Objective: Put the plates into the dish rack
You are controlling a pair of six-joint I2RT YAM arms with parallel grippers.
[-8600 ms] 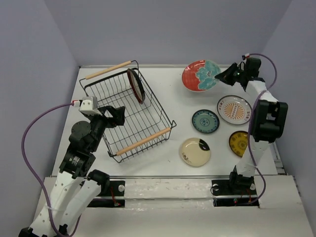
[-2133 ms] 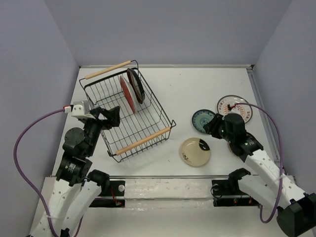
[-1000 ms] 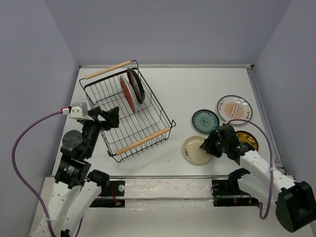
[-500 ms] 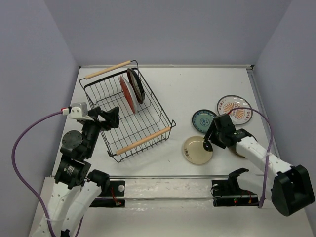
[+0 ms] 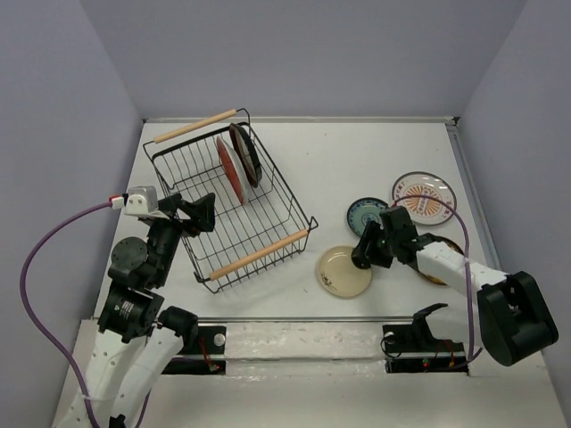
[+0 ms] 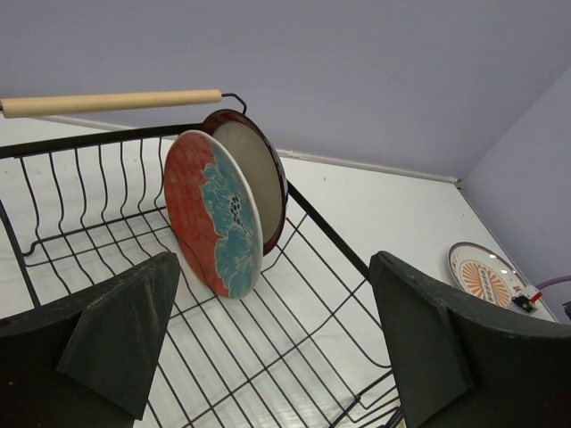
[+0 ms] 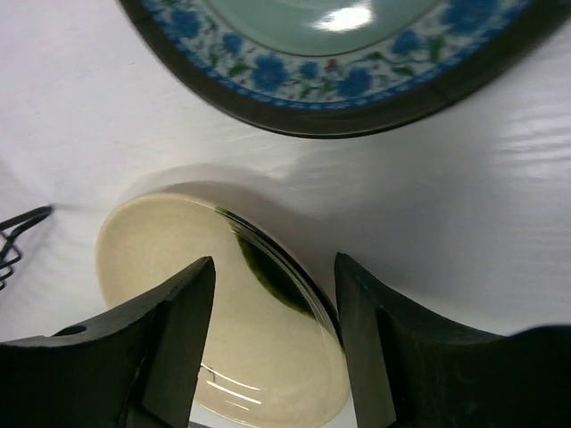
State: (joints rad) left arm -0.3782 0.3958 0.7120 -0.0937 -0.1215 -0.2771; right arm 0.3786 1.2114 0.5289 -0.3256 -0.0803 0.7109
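The dish rack (image 5: pixel 241 227), a black wire basket, holds two plates on edge: the red-and-teal floral one (image 5: pixel 228 169) (image 6: pixel 214 214) and the maroon-rimmed one (image 5: pixel 245 153) (image 6: pixel 259 169). My left gripper (image 5: pixel 192 214) (image 6: pixel 274 267) hangs open over the rack's near-left side with nothing between its fingers. The cream plate (image 5: pixel 343 272) (image 7: pixel 223 312) lies flat on the table. My right gripper (image 5: pixel 361 254) (image 7: pixel 275 267) is low at that plate's right edge. Its jaws stand apart astride the black-marked rim, one finger over the plate and one outside it.
The small teal-blue plate (image 5: pixel 364 214) (image 7: pixel 312 53) lies just behind the right gripper. The orange sunburst plate (image 5: pixel 425 197) (image 6: pixel 486 276) is further right. The yellow plate (image 5: pixel 434 277) is mostly hidden under the right arm. The rack's wooden front handle (image 5: pixel 259 256) faces the cream plate.
My right gripper has moved left, and the cream plate has slid left with it toward the rack. The left arm and the rack's plates have not moved.
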